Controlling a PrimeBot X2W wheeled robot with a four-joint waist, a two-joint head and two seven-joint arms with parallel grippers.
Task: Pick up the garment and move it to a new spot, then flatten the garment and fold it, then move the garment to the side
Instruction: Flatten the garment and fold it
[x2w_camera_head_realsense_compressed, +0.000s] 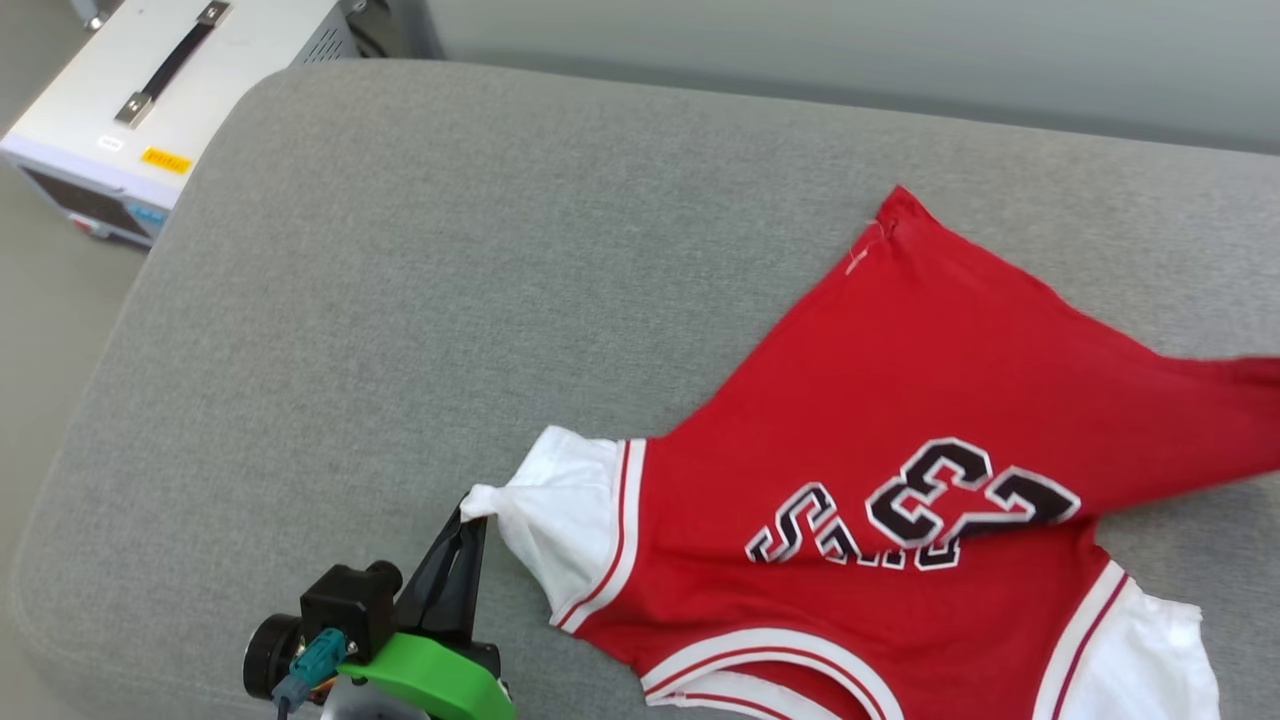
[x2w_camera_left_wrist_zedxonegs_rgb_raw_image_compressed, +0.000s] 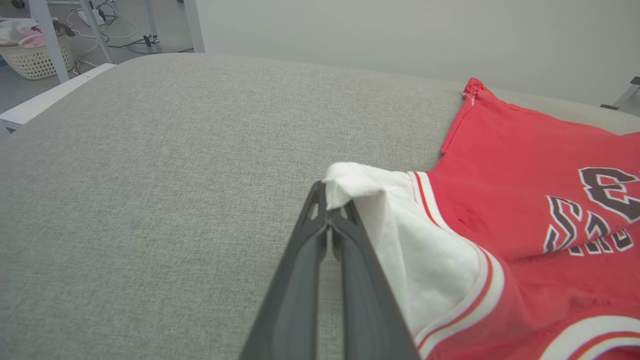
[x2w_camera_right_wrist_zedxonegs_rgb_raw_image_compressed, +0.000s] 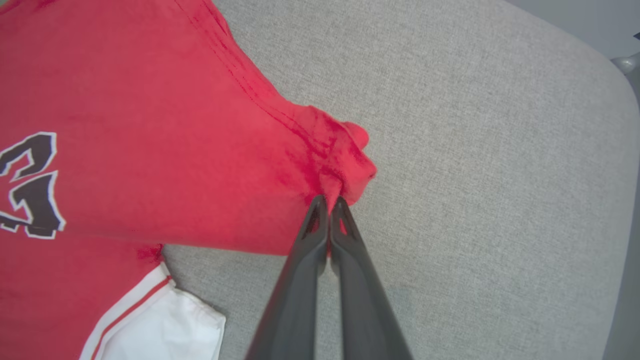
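On the grey cushion (x2w_camera_head_realsense_compressed: 400, 300), the shirt (x2w_camera_head_realsense_compressed: 900, 400) lies print up
Left end effector (x2w_camera_head_realsense_compressed: 470, 518) pinches the white sleeve tip (x2w_camera_left_wrist_zedxonegs_rgb_raw_image_compressed: 350, 182); right end effector (x2w_camera_right_wrist_zedxonegs_rgb_raw_image_compressed: 329, 201) pinches a bunched red corner (x2w_camera_right_wrist_zedxonegs_rgb_raw_image_compressed: 350, 155)

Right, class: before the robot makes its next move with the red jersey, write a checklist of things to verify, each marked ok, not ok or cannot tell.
1. Left gripper shut on white sleeve tip of the garment: ok.
2. Right gripper shut on a red corner: ok.
3. Garment lying flat: not ok, bunched at both grips.
4. Printed side up: ok.
5. Bare cushion to the left: ok.
6. Layers pinched at each grip: cannot tell.
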